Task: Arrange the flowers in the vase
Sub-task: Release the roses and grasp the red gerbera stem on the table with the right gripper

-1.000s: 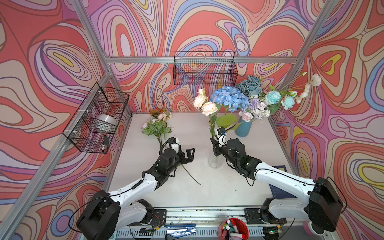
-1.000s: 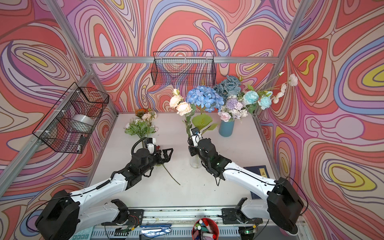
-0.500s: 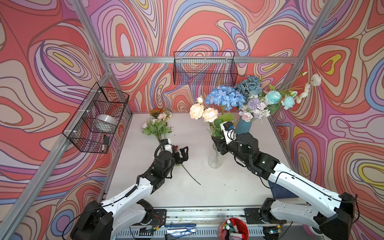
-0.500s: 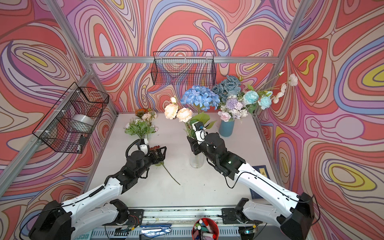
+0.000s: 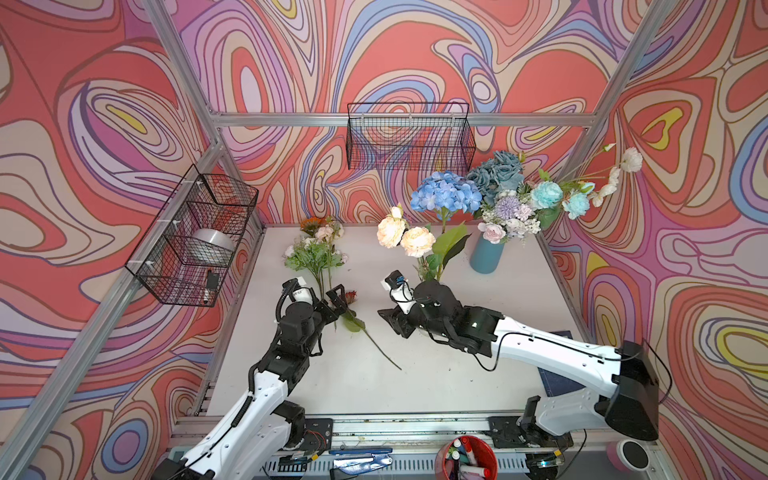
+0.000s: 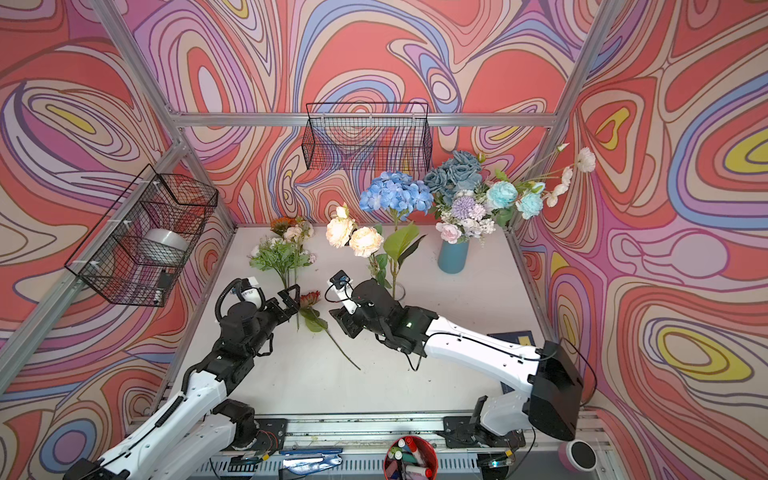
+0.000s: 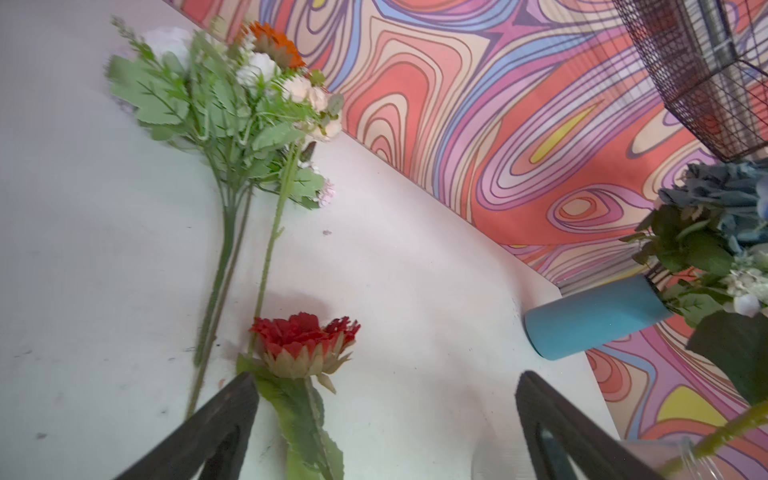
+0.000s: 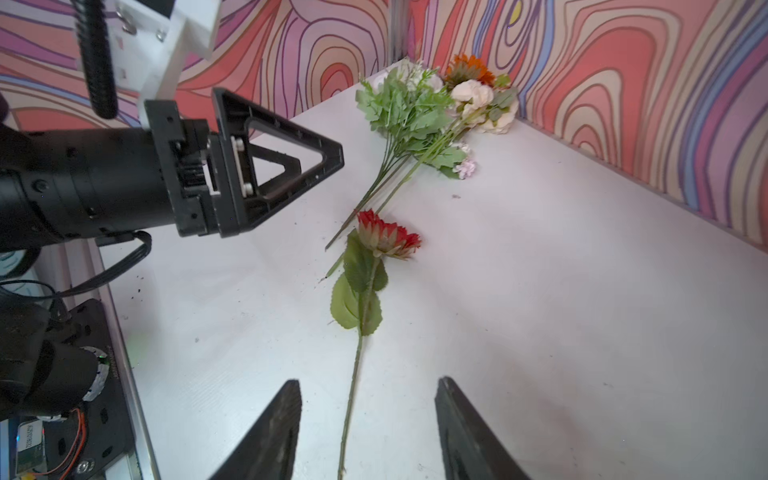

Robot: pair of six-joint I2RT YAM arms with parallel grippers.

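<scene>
Right gripper [image 8: 369, 382], half-open and empty, has backed off the vase [image 6: 400, 291] holding roses [image 5: 417, 241] and hydrangea [image 5: 446, 195]; left gripper [image 7: 387, 375] gapes wide by the daisy [image 7: 305, 340], which, with a bunch [image 5: 316, 253], still lies on the table [image 5: 457, 374].

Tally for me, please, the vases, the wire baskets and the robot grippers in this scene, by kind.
Vases: 2, blue vase and clear glass vase.
Wire baskets: 2, side basket and back basket.
Grippers: 2, left gripper and right gripper, both open.
Total: 6.
</scene>
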